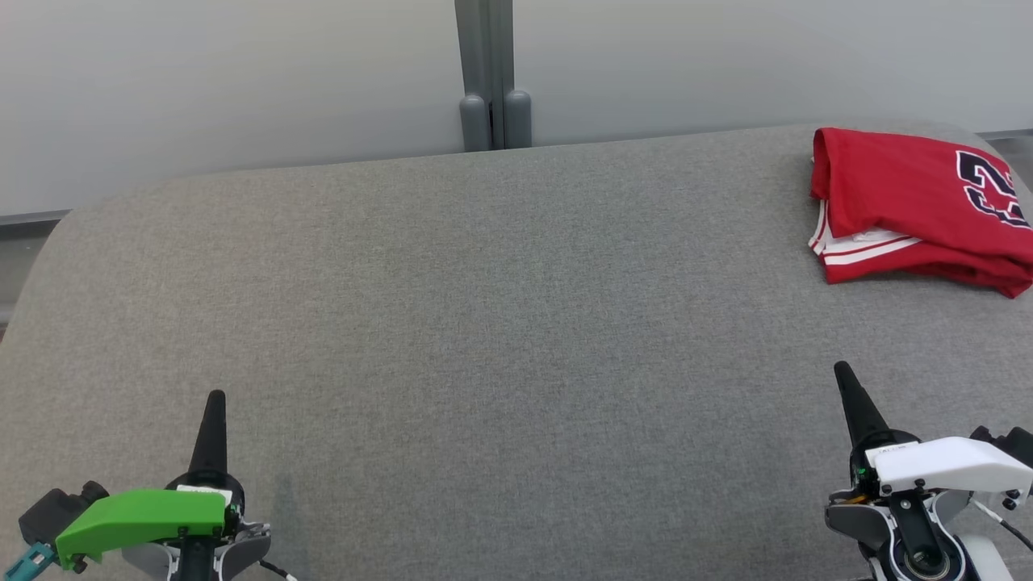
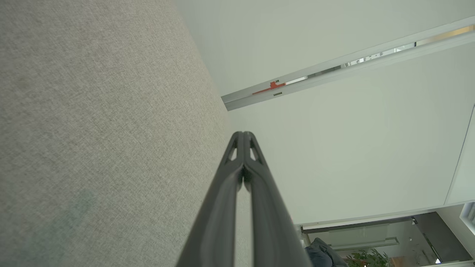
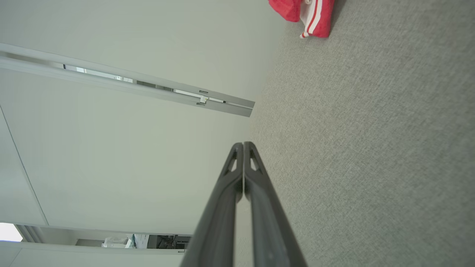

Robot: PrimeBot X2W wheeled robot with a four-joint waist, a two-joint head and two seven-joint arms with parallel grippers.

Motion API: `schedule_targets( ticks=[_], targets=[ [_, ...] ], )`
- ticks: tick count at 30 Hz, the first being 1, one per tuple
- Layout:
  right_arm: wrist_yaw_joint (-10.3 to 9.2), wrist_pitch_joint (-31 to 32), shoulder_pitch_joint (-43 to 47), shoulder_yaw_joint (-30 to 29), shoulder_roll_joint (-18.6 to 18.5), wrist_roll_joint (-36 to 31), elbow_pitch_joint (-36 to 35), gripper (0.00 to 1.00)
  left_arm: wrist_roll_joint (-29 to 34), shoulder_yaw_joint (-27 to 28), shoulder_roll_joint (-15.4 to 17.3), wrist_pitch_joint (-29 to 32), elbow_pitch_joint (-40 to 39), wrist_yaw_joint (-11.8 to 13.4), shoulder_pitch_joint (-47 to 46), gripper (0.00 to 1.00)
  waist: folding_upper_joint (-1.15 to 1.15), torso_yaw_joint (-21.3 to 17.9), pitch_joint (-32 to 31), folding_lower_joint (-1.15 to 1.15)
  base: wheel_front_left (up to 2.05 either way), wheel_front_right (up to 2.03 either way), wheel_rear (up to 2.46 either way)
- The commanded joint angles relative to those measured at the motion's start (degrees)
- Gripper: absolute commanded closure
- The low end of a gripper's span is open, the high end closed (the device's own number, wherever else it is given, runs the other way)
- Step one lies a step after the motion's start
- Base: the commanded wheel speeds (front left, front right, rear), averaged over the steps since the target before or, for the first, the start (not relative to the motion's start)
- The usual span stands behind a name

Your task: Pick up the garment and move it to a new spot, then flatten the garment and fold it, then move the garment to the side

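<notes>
**Worktop.** A grey fabric-covered worktop (image 1: 500,323) spans the head view from edge to edge. Behind it stands a pale wall panel (image 1: 226,81), with a grey post (image 1: 484,73) at the top centre of the frame.

**Garment.** The red garment (image 1: 912,210) lies folded at the upper right of the frame, near the far edge of the worktop. White-and-red striped trim shows along its lower left side, and a dark numeral with a white outline shows at its right, cut by the frame edge. In the right wrist view, a corner of the garment (image 3: 315,15) appears at the top edge, resting on the grey fabric.

**Left gripper.** The left gripper (image 1: 215,399) is at the lower left of the frame, under a green cover (image 1: 141,520). Its jaws are pressed together, nothing between them, as the left wrist view (image 2: 243,134) confirms.

**Right gripper.** The right gripper (image 1: 843,369) is at the lower right, under a white cover (image 1: 948,464). Its jaws are likewise pressed together and empty (image 3: 243,144). It is well apart from the garment, which lies above it in the frame.
</notes>
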Motion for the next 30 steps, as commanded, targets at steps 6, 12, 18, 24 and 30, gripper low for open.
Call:
schedule_targets(
  ticks=[6, 12, 18, 24, 30],
  targets=[
    [0.03, 1.0, -1.3, -0.5, 0.1, 3.6, 0.1, 1.0, -3.6, 0.4, 0.1, 1.0, -0.6, -0.3, -1.5, 1.0, 0.0, -0.1, 0.0, 0.0, 0.0, 0.0, 0.0],
    [0.03, 1.9, -1.5, -0.9, 0.2, 6.2, 0.3, 1.0, -6.4, 0.6, 0.0, 1.7, -0.7, -0.4, -1.7, 1.0, 0.0, -0.2, -0.1, 0.0, 0.0, 0.0, 0.0],
    [0.03, 2.6, -1.7, -1.2, 0.4, 8.8, 0.5, 1.0, -9.1, 0.8, 0.0, 2.4, -0.8, -0.4, -1.8, 1.0, 0.0, -0.3, -0.1, 0.0, 0.0, 0.0, 0.0],
    [0.03, 3.3, -2.1, -1.5, 0.5, 11.1, 0.7, 1.0, -11.5, 0.9, 0.0, 3.0, -0.8, -0.5, -1.9, 1.0, 0.0, -0.4, -0.1, 0.0, 0.0, 0.0, 0.0],
    [0.03, 3.9, -2.2, -1.8, 0.6, 13.5, 0.9, 1.0, -13.9, 1.0, -0.1, 3.7, -0.9, -0.6, -2.1, 1.0, 0.0, -0.5, -0.2, 0.0, 0.0, 0.0, 0.0]
  ],
)
